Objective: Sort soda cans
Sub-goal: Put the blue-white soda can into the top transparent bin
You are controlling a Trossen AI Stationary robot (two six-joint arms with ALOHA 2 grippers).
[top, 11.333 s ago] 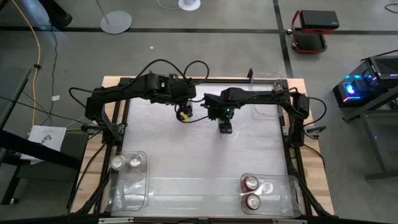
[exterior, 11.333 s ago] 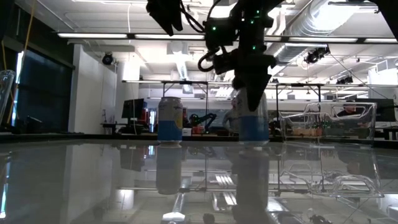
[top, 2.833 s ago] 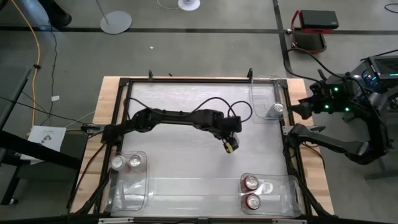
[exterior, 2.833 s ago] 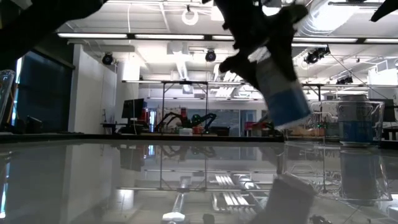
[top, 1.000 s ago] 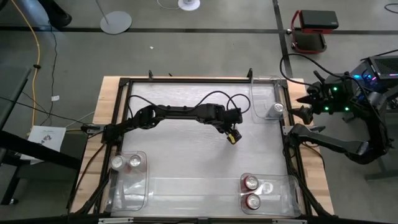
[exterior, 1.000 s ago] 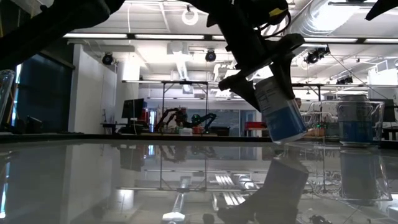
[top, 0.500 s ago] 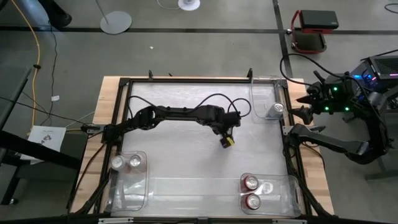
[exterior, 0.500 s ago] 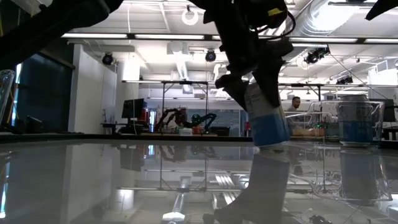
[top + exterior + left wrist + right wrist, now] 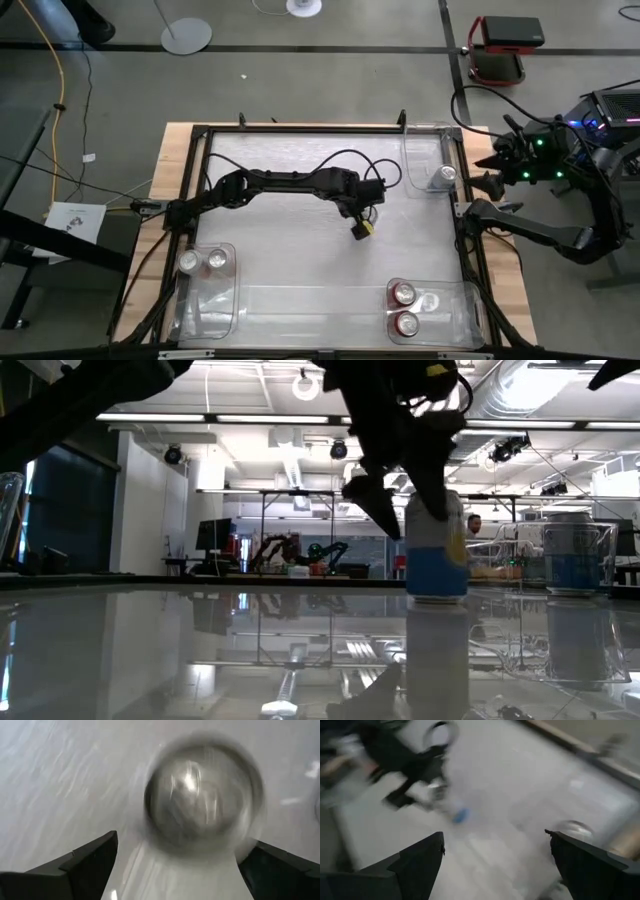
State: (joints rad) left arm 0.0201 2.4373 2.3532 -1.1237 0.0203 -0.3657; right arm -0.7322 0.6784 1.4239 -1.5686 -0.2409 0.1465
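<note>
Left end effector (image 9: 358, 226) sits near counter (image 9: 280, 260) center, fingers spread wide around a blue-and-silver soda can (image 9: 436, 550) standing upright on the surface. Right end effector (image 9: 492, 172) waits off the counter at 3 o'clock, fingers wide apart. 1 can (image 9: 447, 173) in the 1 o'clock bin (image 9: 415, 160), 2 silver cans (image 9: 203, 261) at 8 o'clock, 2 red cans (image 9: 407, 308) at 5 o'clock.

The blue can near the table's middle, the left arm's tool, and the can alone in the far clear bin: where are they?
Blue can (image 9: 437, 555), low view, its side.
Left tool (image 9: 360, 222), high view, between fingertips.
Lone can (image 9: 447, 173), high view, silver top.
</note>
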